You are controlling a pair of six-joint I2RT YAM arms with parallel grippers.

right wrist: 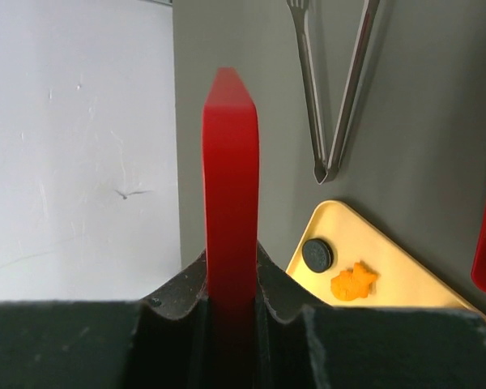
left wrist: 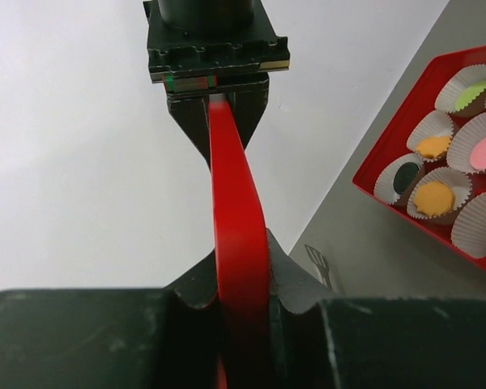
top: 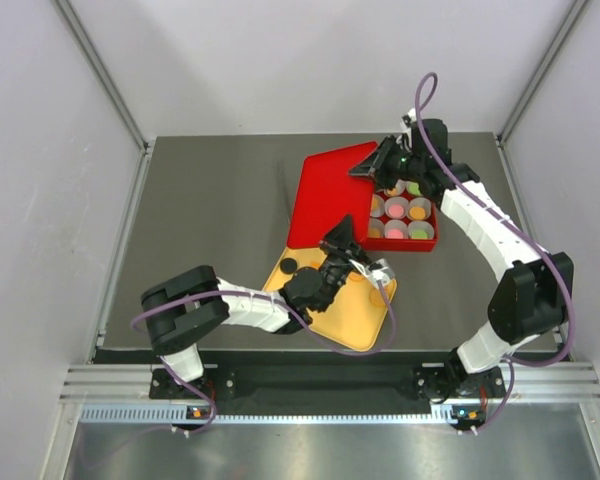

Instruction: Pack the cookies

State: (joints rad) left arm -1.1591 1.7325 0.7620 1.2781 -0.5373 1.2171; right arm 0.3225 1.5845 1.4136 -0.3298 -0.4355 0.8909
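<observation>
Spanning both pairs of jaws, the red lid looks thin, stiff, light and probably slick, so pinching its edge at opposite ends suits it. The left gripper is clamped on one edge and the right gripper is opening around the far one. Just beside the right jaws sits the red box, with most cookies cupped inside. Several more lie on the yellow tray, near the left jaws. They look small, light and likely brittle, best nipped gently across the rim.
</observation>
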